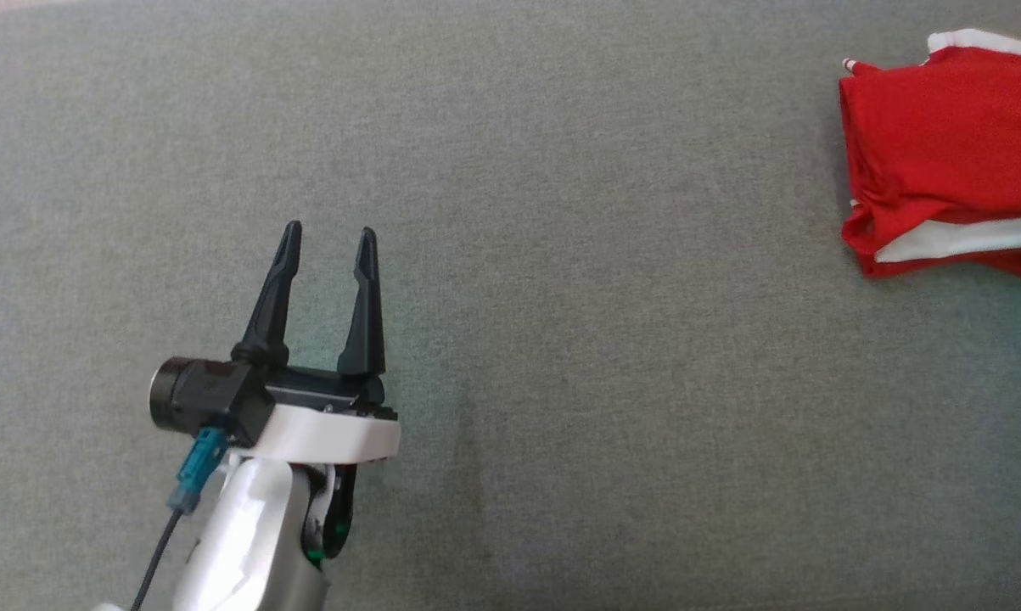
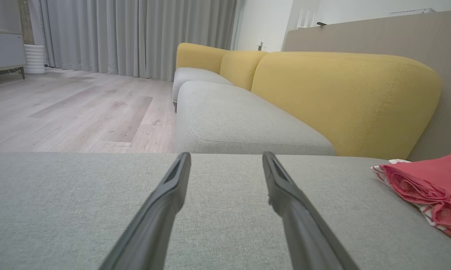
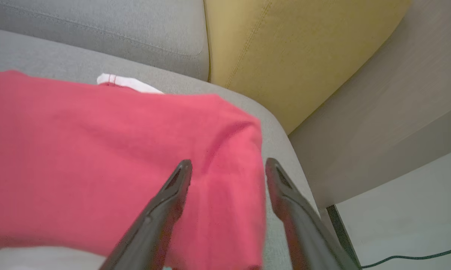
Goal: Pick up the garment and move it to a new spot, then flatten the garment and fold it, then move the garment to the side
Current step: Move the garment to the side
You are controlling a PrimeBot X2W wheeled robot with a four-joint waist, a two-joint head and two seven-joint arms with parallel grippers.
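Red folded cloth garment with white trim (image 1: 943,153) lies on the grey fabric cushion (image 1: 561,255), well right of my left claw (image 1: 329,233), which is spread wide and empty. From my left wrist, the garment sits far right. My right claw (image 3: 228,163) hangs wide apart over its edge, gripping nothing.

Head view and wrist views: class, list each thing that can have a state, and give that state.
garment: folded in layers, lying on the grey cushion, not held.
left gripper: open, empty, well away from the garment.
right gripper: open, fingers apart over the garment's corner, gripping nothing.
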